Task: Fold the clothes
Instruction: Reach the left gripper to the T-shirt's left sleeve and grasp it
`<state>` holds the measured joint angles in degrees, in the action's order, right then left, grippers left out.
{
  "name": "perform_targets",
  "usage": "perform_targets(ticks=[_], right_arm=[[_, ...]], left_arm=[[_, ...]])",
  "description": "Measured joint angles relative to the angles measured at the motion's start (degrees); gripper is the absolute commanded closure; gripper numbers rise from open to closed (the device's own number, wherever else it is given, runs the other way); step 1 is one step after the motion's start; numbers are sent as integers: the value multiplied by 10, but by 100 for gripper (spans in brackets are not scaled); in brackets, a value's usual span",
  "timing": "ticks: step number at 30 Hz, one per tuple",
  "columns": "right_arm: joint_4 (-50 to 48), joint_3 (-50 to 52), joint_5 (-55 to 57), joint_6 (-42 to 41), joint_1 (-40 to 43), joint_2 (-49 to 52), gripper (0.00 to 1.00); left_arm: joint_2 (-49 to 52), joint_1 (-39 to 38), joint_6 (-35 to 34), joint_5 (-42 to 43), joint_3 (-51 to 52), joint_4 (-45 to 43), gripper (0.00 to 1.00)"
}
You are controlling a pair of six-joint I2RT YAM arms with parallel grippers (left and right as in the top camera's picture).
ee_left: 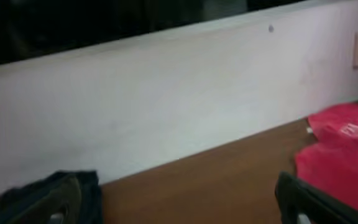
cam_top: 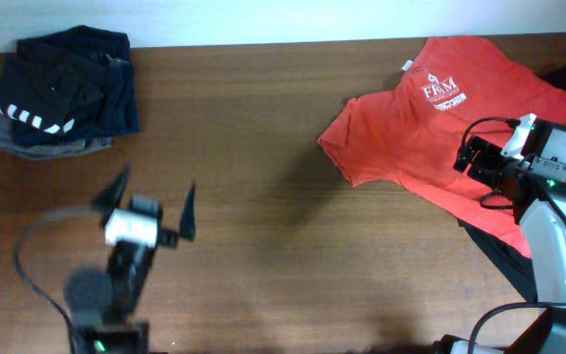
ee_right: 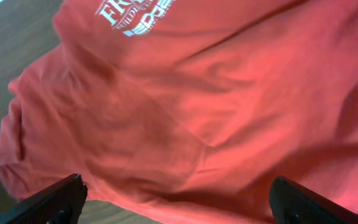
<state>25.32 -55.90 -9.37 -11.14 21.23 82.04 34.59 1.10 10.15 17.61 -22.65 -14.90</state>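
orange-red t-shirt lies unfolded at the table's right end

the t-shirt (cam_top: 430, 128) lies rumpled on the wooden table (cam_top: 283, 256), small white logo up, partly over a black garment (cam_top: 499, 258). the right gripper (cam_top: 475, 169) hangs above the shirt, jaws spread wide, holding nothing. the left gripper (cam_top: 155, 192) is well apart over bare wood, also spread and empty. a dark folded pile (cam_top: 62, 93) sits far left.

Robotics lab bench: cabled left arm (cam_top: 126, 267) and right arm (cam_top: 558, 251) at a wooden table (cam_top: 293, 256), white wall (ee_left: 166, 106)
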Motion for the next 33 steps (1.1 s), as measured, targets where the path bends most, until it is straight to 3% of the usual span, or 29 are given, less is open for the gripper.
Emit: perform_targets(ticks=[6, 13, 19, 23, 33], right_arm=[[19, -1, 13, -21, 0, 1, 2], [30, -2, 28, -24, 0, 1, 2], [38, -2, 51, -24, 0, 1, 2], [38, -2, 55, -24, 0, 1, 2], [39, -2, 57, -24, 0, 1, 2]], left_arm=[[313, 0, 4, 79, -322, 180, 1], [555, -35, 3, 193, -512, 219, 1], [713, -157, 13, 120, -683, 373, 1], [779, -222, 23, 63, -727, 376, 1], [890, -288, 27, -11, -729, 293, 0]])
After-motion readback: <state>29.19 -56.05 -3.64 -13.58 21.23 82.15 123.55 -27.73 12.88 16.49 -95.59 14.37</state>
